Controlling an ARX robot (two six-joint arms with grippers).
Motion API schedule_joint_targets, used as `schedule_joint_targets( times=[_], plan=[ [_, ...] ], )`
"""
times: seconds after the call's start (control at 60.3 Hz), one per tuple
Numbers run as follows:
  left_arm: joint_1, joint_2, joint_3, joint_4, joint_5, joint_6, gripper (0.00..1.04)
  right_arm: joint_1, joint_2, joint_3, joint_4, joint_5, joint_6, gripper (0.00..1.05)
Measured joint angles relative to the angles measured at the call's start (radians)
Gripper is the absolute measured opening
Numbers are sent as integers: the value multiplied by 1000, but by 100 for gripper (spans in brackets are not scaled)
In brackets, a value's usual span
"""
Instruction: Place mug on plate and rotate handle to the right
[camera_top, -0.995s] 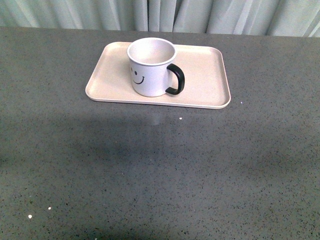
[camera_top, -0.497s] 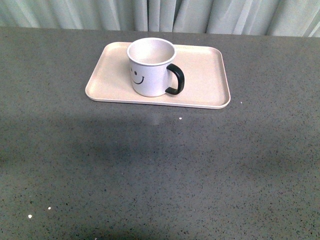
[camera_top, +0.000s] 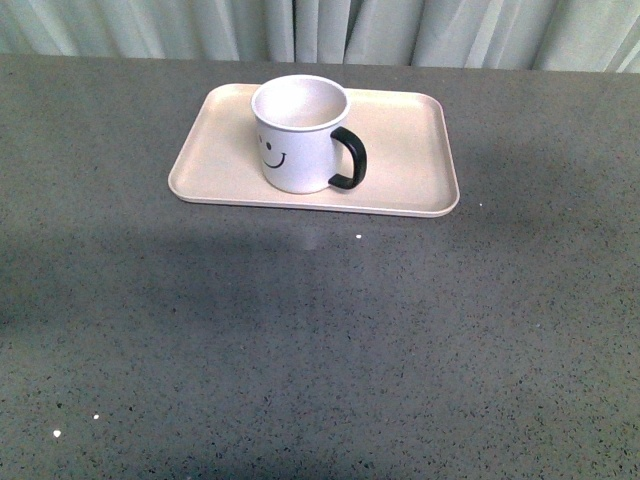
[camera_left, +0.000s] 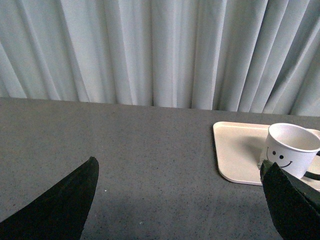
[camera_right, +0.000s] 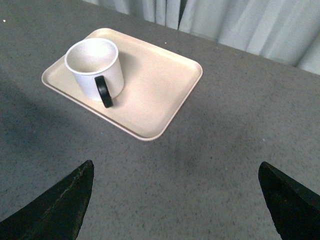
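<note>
The white mug (camera_top: 297, 135) with its smiley face stands upright on the pale pink-beige plate (camera_top: 400, 160), left of the plate's middle. Its black handle (camera_top: 350, 160) points right in the front view. Neither arm shows in the front view. The left wrist view has the mug (camera_left: 290, 156) and plate (camera_left: 237, 152) off to one side, beyond my open left gripper (camera_left: 180, 200), whose fingers hold nothing. In the right wrist view the mug (camera_right: 95, 67), handle (camera_right: 103, 91) and plate (camera_right: 160, 85) lie well ahead of my open, empty right gripper (camera_right: 175, 200).
A grey speckled tabletop (camera_top: 320, 330) stretches all round the plate. Pale pleated curtains (camera_top: 320, 30) hang behind the table's far edge. A few small white specks (camera_top: 57, 433) lie near the front left of the table.
The mug and plate sit a few pixels further left in the front view than a second ago. The shadow on the right side of the table now lies further back, beside the plate.
</note>
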Motion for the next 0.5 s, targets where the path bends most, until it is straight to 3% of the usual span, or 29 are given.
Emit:
schedule_joint_targets(
  times=[0.149,0.249,0.497],
  plan=[
    [0,0,0,0,0,0,95,154,225,144,60,85,6,95],
    [0,0,0,0,0,0,95,262,423,316,18,121,58,96],
    [0,0,0,0,0,0,95,374,812,647,-60,253,151,96]
  ],
)
